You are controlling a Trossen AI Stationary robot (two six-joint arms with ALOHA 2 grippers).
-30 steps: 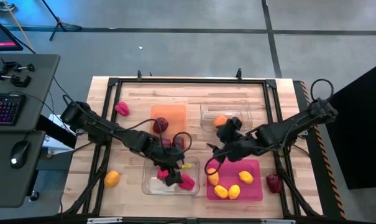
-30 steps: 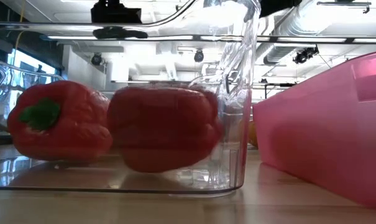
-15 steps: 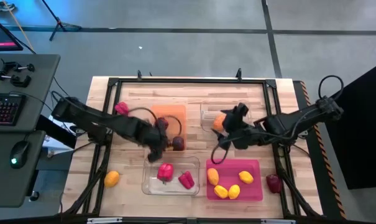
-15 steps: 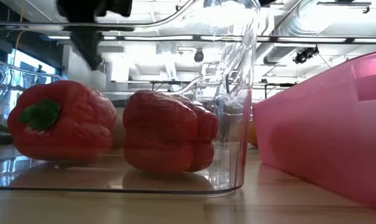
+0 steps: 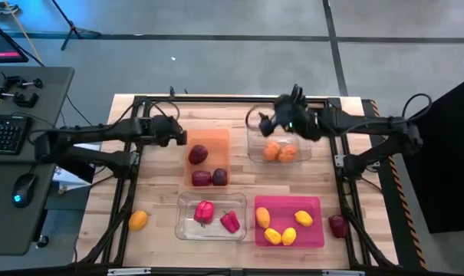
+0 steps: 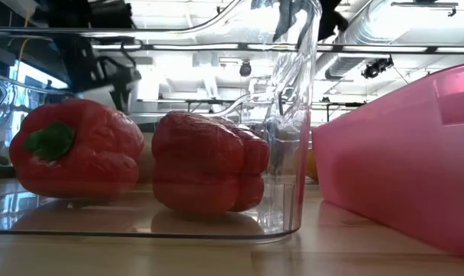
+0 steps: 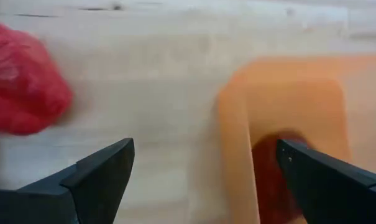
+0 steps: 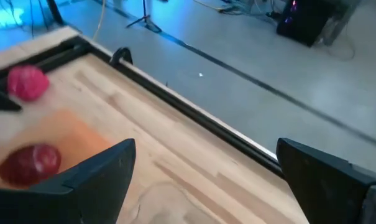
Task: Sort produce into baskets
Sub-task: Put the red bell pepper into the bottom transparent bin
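My left gripper [image 5: 176, 132] [image 7: 203, 180] is open and empty, above the table at the far-left corner of the translucent orange tray [image 5: 208, 146] [image 7: 287, 106]. A loose red-pink pepper [image 7: 20, 81] lies on the wood just to its left. My right gripper [image 5: 268, 123] [image 8: 206, 180] is open and empty above the far edge of the far clear tray [image 5: 302, 138], which holds two orange fruits [image 5: 279, 152]. The orange tray holds three maroon fruits [image 5: 208, 172]. The near clear tray [image 5: 182, 226] holds two red peppers [image 5: 216, 216] [image 6: 205, 161].
The pink tray [image 5: 289, 203] at the near right holds several yellow lemons [image 5: 280, 235]. A loose orange fruit [image 5: 138, 220] lies near the table's near left edge, a loose maroon fruit [image 5: 337, 225] to the right of the pink tray. A black frame [image 5: 232, 100] borders the table.
My left gripper has moved away from the near clear tray and gone toward the table's far left; the second pepper has settled in that tray. My right gripper has gone from near the pink tray to the far edge; the far clear tray now shows two orange fruits, not one.
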